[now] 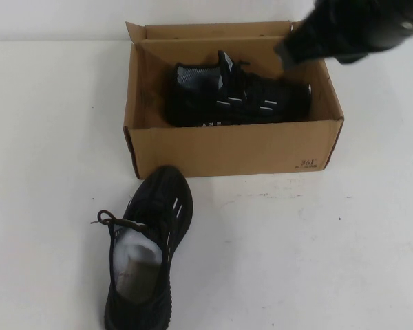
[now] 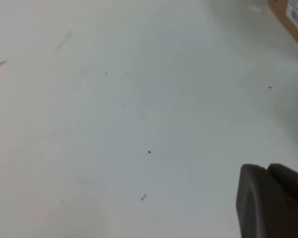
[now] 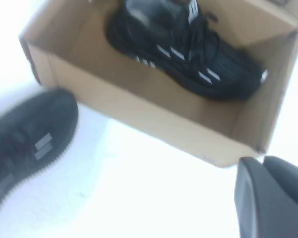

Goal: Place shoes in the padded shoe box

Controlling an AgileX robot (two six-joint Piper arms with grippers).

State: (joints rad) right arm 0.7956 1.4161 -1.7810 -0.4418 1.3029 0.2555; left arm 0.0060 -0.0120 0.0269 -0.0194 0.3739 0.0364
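Nearest me, one shoe sits on the white table just in front of the padded shoe box. The other shoe lies inside the box. My right gripper hovers over the box's far right corner – can't tell its fingers. My left gripper sits over bare table, off to the box's side – same, can't tell.

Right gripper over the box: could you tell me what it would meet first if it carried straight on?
Probably the shoe in the box; the right gripper hangs above the box at its right end, though depth is unclear.
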